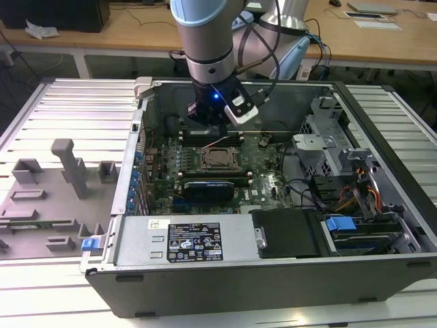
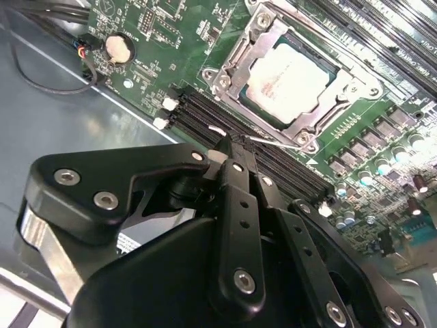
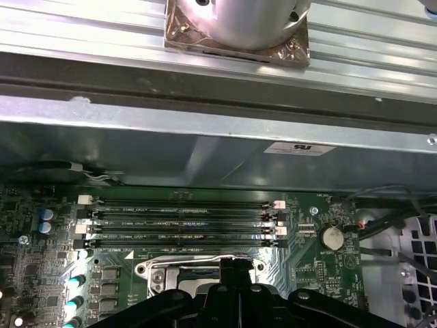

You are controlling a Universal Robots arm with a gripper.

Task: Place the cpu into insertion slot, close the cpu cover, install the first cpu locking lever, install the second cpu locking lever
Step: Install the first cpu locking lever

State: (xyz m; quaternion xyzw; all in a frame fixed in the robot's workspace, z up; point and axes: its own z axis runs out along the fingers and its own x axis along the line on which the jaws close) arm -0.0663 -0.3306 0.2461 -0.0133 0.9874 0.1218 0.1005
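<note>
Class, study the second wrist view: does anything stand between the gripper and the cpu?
A raised cpu locking lever does. The cpu lies with the cpu cover framing its edges, its top bare. The gripper hangs over the memory slots beside it.

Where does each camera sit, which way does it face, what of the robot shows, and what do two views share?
Exterior view: off the arm, looking down into the computer case; the arm shows.
Second wrist view: on the wrist, looking past the claw at the cpu framed by the cpu cover.
First wrist view: on the wrist, looking past the claw at the memory slots.
Shared: both wrist views show the claw.
</note>
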